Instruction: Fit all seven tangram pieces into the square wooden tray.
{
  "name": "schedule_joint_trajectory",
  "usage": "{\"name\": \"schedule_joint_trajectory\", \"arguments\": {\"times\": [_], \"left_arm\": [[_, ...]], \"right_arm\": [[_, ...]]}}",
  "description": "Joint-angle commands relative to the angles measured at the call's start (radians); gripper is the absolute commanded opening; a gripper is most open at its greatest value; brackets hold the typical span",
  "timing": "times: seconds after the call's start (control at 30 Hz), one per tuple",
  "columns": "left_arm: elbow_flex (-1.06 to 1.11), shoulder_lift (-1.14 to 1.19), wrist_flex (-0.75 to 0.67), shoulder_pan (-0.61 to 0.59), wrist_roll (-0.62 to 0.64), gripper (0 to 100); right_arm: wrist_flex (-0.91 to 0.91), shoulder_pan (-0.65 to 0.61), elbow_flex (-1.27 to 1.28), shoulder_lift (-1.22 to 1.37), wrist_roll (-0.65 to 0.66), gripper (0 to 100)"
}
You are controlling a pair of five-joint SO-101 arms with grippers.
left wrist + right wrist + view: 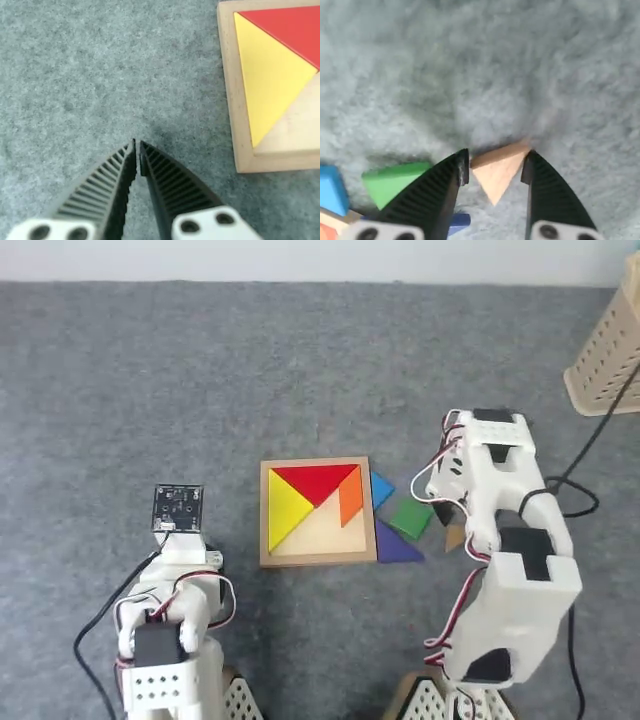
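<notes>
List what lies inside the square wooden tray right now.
Inside the tray: a red triangle, a yellow triangle and an orange piece. The rest is bare wooden base; the base beneath the pieces is covered.

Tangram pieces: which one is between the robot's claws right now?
The plain wood-coloured triangle, lying on the carpet and straddled by the right gripper. The green piece sits beside it, outside the jaws.

Square wooden tray [318, 561] lying flat, large red triangle [315, 483] seated along its far edge, large yellow triangle [286, 512] on its left side, orange parallelogram [350, 504] on its right side, blue triangle [381, 489], green square [411, 519] and purple triangle [397, 550] loose just outside the right rim, plain wooden triangle [497, 171] flat, further right.
</notes>
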Motion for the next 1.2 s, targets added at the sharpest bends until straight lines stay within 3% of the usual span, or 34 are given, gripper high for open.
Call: {"name": "schedule_joint_trajectory", "arguments": {"times": [0.0,0.6,0.73,0.9,0.97,1.03,1.17], "left_arm": [[-0.012,-0.015,0.005,-0.006,0.008,1],[-0.012,-0.015,0.005,-0.006,0.008,1],[-0.012,-0.015,0.005,-0.006,0.008,1],[-0.012,-0.015,0.005,-0.006,0.008,1],[-0.012,-0.015,0.005,-0.006,0.008,1],[-0.012,-0.015,0.005,-0.006,0.008,1],[-0.012,-0.015,0.005,-0.006,0.008,1]], "right_arm": [[-0.019,-0.013,0.018,-0.079,0.017,18.5],[-0.051,-0.008,0.032,-0.090,0.049,12.1],[-0.042,-0.021,0.014,-0.122,0.181,7.0],[-0.042,-0.081,0.014,-0.252,0.485,0.5],[-0.042,-0.124,0.020,-0.303,0.497,0.7],[-0.044,-0.188,0.026,-0.348,0.514,0.7],[-0.051,-0.403,0.021,-0.386,0.671,0.7]]}}
